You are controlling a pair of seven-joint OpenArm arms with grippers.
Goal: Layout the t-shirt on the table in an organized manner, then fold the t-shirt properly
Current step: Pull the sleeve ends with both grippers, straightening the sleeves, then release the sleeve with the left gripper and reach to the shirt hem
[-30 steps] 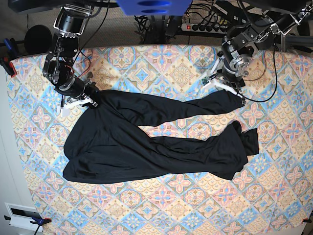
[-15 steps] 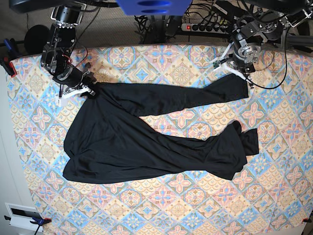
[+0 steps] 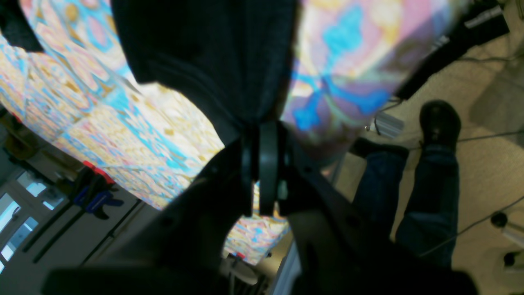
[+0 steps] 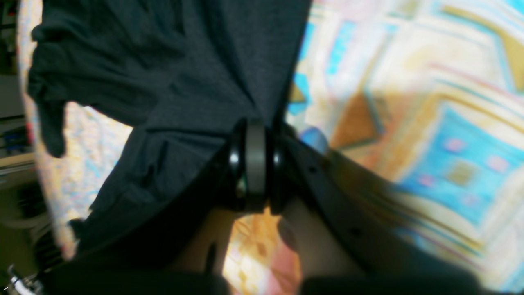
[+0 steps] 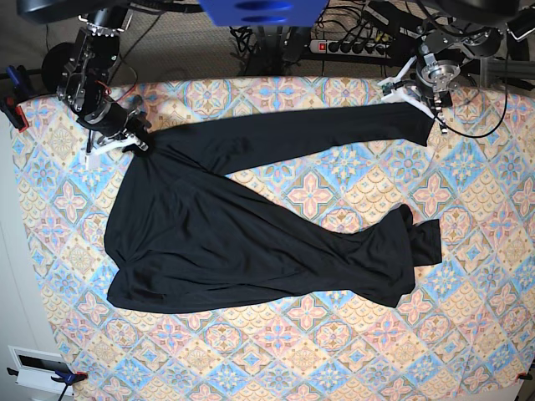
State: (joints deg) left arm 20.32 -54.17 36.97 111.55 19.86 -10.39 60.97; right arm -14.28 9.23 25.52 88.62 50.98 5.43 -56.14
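Both claws pinching the t-shirt (image 5: 242,242), left claw (image 5: 415,98) on a sleeve end, right claw (image 5: 117,142) at the shoulder, now drawn further apart toward the table's (image 5: 276,351) far edge; sleeve between taut, layout underway, folding pending.

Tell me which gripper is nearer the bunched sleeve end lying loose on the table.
Left. The left gripper clamps the stretched sleeve's cuff at the far edge, directly beyond the bunched sleeve end. The right gripper pinches the t-shirt across the table.
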